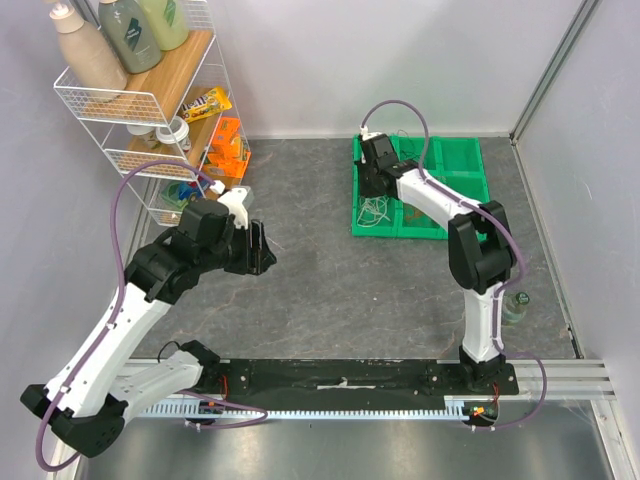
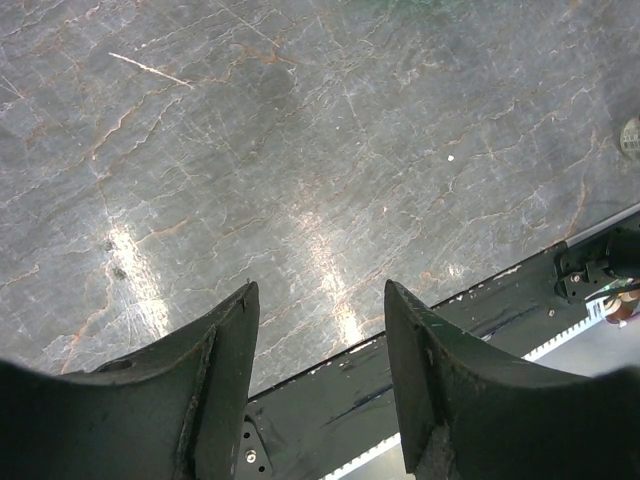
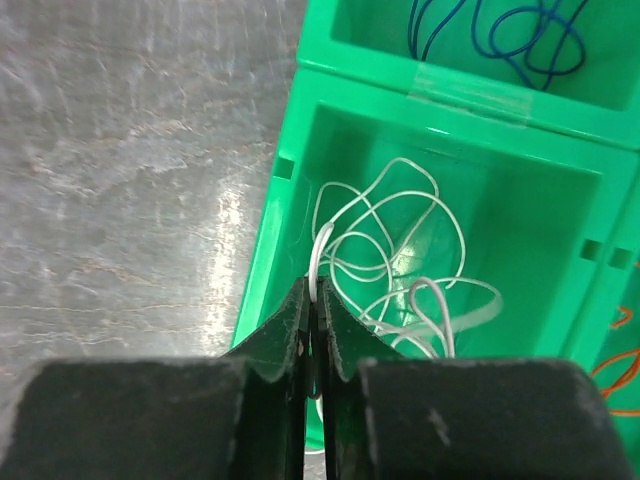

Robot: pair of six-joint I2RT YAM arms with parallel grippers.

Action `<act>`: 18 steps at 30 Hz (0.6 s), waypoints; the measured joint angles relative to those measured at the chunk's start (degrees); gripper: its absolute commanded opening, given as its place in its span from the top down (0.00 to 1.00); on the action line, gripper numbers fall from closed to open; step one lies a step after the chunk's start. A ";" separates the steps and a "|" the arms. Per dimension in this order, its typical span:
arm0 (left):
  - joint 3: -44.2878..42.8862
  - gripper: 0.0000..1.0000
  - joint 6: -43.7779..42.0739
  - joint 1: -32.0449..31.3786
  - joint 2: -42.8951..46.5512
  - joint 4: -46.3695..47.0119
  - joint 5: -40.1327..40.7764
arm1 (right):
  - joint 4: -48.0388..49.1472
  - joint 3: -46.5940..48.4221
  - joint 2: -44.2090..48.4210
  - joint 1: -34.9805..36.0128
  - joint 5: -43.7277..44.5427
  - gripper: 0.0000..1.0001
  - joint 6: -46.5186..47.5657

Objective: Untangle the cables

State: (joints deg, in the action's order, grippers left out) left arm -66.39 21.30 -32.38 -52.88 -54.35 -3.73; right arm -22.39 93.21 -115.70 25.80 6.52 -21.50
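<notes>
Sorted into separate tray [image 3: 290, 130] compartments: white cable [image 3: 400, 250], blue cable [image 3: 500, 40], seemingly orange cable [image 3: 615, 370]. Pinching white cable with right gripper [image 3: 314, 320]; holding left gripper [image 2: 320, 340] spread, empty.

Bright, even overhead light — glare patches streak the table [image 2: 325, 265]; wrist views blur softly up close.

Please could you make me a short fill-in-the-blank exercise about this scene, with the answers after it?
The cable pinched by the right pincer is ____ in colour. The left pincer hangs over the table with jaws ____. The bin holding the cable is ____. Answers: white; open; green.
</notes>
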 measured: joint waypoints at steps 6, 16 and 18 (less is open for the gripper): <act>-0.07 0.41 0.02 -0.02 -1.16 0.00 -1.01 | -9.20 9.18 -5.86 0.07 0.07 0.55 1.79; -0.07 0.41 0.02 0.00 -2.23 0.04 -1.44 | -14.78 11.21 1.73 0.00 -0.07 0.44 3.10; -0.07 0.41 0.04 -0.02 -2.73 0.07 -1.64 | -14.56 8.66 4.11 0.04 -0.13 0.45 3.08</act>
State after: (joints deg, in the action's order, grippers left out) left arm -66.46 21.34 -32.40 -55.61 -54.28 -5.37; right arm -36.95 101.86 -111.59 25.85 6.39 -18.41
